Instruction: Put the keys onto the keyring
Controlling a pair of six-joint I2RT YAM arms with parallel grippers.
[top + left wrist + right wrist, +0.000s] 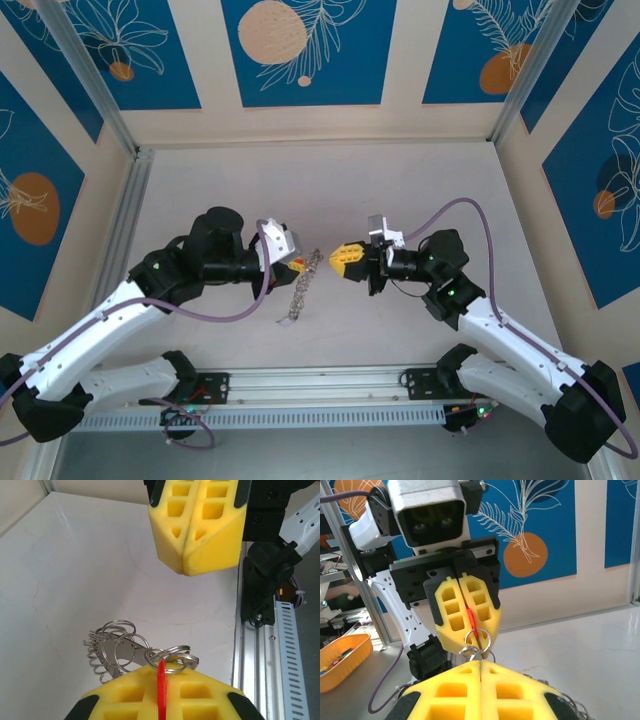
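The left hand is shut tight on the red keys, with the keyring dangling at its fingertips over the surface. The right hand, closed and empty, faces it tip to tip. Behind the left hand, an orange tray holds small mixed pieces.

One camera looks down on the table; the wrist cameras face each other closely, sharing the keyring.

Between left tool and right tool, keyring seemingly blocks passage.
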